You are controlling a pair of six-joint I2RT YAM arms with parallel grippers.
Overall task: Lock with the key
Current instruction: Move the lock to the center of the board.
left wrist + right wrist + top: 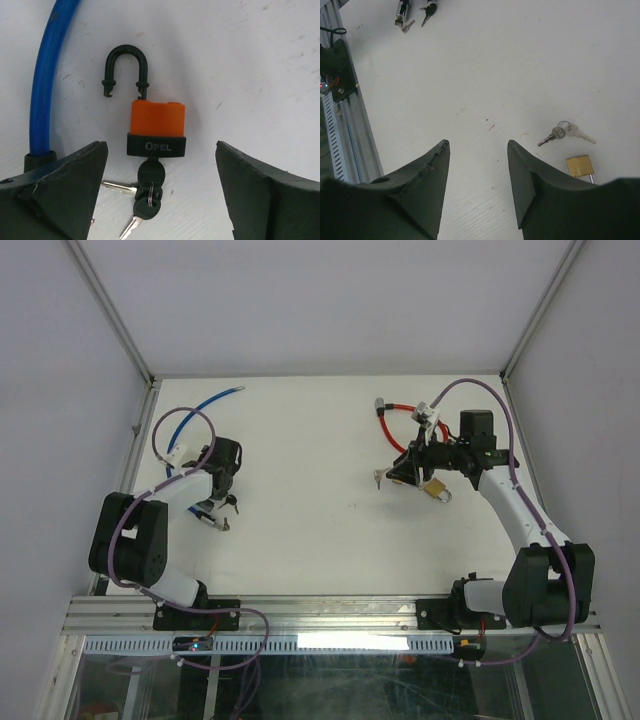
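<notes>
The padlock (157,119) lies flat on the left part of the table (300,440), directly under the left gripper (161,146), whose jaws are spread wide to either side of it without touching. Its shackle (125,52) is raised, with one leg free of the body. A key (151,172) is seated in the near end, and spare keys (147,209) hang from its ring.

The padlock is judged rigid, compact and fairly heavy for its size. The orange sleeve should grip better than bare metal, though sliding is likely on the smooth white top. The body is best taken across its two long sides, with the key head left clear for a pinch.

The right gripper (477,145) is held half-spread over bare table on the right, with nothing in it. A brass lock (580,165) and two keys (565,132) lie just beside it. A blue cable (42,85) runs left of the padlock; whether it touches the finger cannot be told. The table is closed in by plain walls (300,300).
</notes>
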